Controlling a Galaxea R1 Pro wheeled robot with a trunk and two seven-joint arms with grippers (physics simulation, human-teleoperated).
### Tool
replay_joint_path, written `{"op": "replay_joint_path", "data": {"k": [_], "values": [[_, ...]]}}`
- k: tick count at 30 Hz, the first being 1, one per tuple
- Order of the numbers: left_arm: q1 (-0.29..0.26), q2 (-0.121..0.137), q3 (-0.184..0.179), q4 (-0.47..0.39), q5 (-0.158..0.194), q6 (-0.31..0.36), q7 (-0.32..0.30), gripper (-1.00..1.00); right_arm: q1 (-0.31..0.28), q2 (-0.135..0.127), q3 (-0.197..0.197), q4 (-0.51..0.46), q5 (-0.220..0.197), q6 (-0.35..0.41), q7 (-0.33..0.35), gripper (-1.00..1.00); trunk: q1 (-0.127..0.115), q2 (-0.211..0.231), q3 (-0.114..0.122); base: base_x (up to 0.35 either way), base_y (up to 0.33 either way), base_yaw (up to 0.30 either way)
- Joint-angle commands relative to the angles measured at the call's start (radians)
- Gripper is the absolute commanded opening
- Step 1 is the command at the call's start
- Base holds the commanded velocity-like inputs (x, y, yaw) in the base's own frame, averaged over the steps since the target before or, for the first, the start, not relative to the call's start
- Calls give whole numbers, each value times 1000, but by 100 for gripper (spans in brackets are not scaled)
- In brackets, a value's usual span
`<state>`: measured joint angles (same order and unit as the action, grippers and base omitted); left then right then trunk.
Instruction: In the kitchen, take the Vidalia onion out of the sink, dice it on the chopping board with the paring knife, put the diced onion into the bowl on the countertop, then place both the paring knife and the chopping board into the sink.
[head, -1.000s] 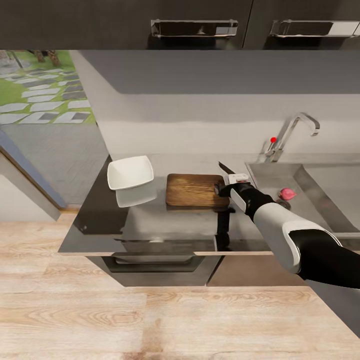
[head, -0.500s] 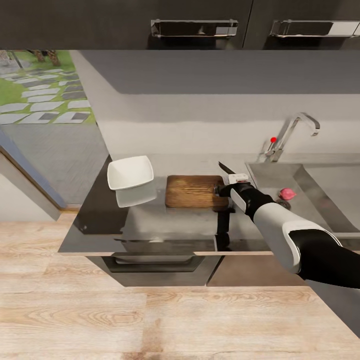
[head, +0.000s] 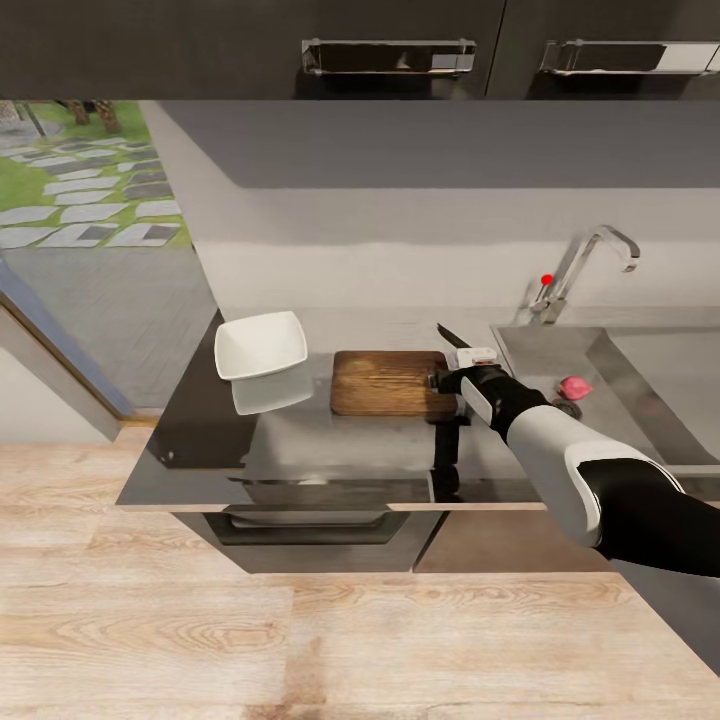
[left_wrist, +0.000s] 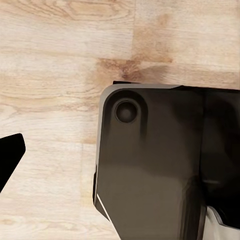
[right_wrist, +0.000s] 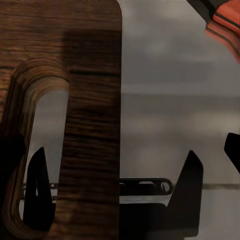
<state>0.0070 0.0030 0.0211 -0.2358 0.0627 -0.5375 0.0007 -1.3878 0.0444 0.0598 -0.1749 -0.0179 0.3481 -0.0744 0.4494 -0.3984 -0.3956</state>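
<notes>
Chopping board (head: 388, 382): dark-brown wood with rounded corners, lying flat on the grey glossy table (head: 300, 440); its long axis runs left to right in the head view, with the oval handle hole (right_wrist: 42, 155) at the end nearest the sink.
Right end effector (head: 440, 380): at the board's handle end, fingers spread; in the right wrist view one dark fingertip (right_wrist: 37, 187) sits inside the handle hole and the other (right_wrist: 187, 185) over bare table beyond the board's edge, so the handle strip lies between them, not yet clamped.
Paring knife (head: 462, 346): red handle, short dark blade, on the table just beside the board, blade pointing away and to the left.
Vidalia onion (head: 574, 386): pinkish-red bulb in the sink (head: 640, 370), near the drain.
Bowl (head: 260, 346): white, squarish, left of the board, apart from it.
Left end effector: I cannot tell its state; the left wrist view looks down at wooden floor (left_wrist: 50, 75) and a dark part of the robot (left_wrist: 155, 165).
</notes>
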Motion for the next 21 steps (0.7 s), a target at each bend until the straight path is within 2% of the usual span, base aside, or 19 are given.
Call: {"op": "replay_joint_path", "data": {"k": [1,21], "values": [[1,0,-1,-2,6,-1,-1,100,0,0,6,-1,-2,6,-4,100,1,-2,-1,0,0,0],[1,0,-1,-2,6,-1,-1,100,0,1,6,-1,-2,6,-4,100,1,-2,28,0,0,0]]}}
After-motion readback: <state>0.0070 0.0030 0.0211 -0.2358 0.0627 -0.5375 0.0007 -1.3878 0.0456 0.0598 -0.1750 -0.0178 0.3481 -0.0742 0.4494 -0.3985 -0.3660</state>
